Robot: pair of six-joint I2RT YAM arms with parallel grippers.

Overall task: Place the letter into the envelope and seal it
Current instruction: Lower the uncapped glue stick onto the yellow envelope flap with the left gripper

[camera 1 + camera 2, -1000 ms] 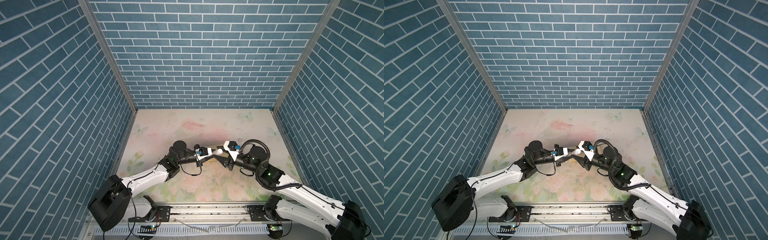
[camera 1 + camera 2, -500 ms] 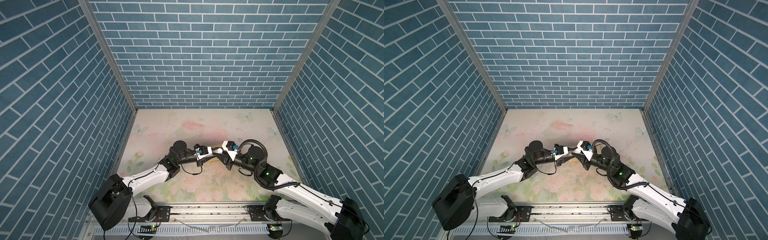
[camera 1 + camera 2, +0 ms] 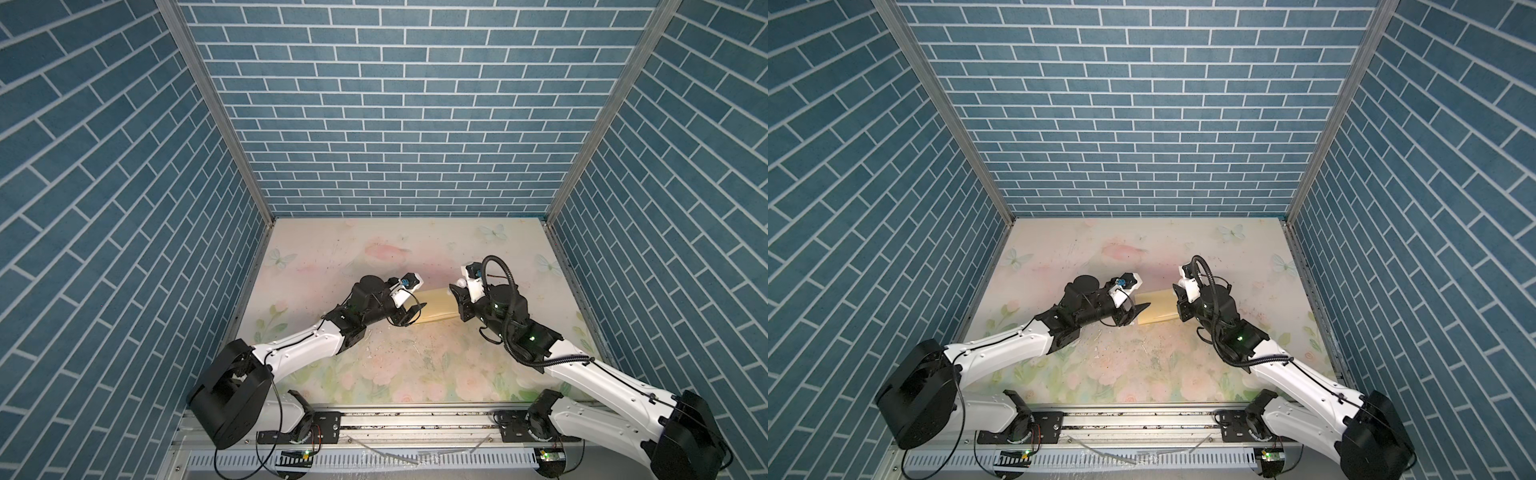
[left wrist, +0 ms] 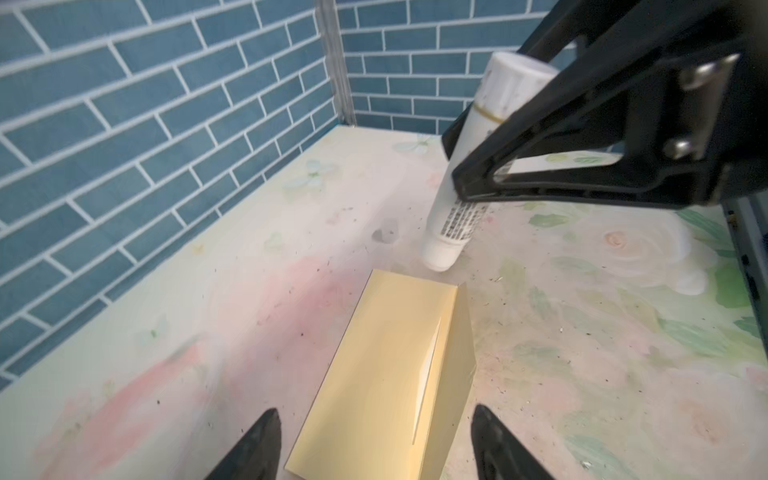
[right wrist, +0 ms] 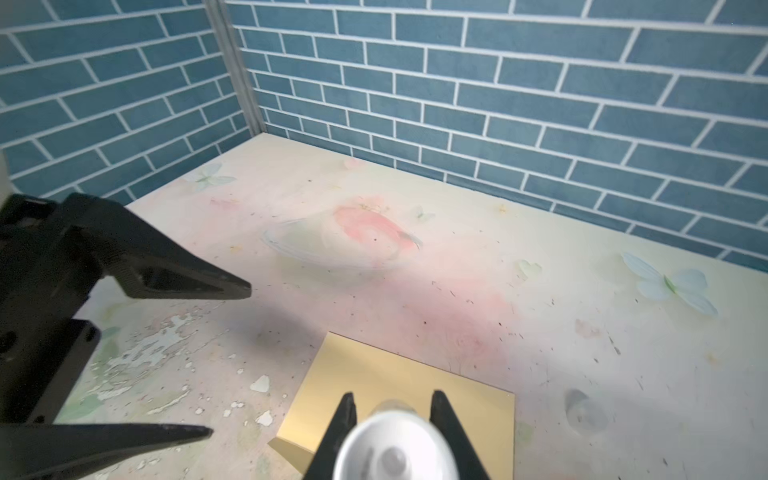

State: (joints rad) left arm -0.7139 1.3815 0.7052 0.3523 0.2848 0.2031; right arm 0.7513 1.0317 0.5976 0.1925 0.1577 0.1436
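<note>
on the floral table, left to right:
- left gripper: jaws spread and empty, either side of the envelope's left end.
- envelope: lies mid-table; long-edge flap is still open, sticking out.
- letter: not visible, presumably already inside.
- right gripper: clenched on a white tube, likely glue, just beside the envelope's right end.
- left to do, by judgement: sealing the flap.
</note>
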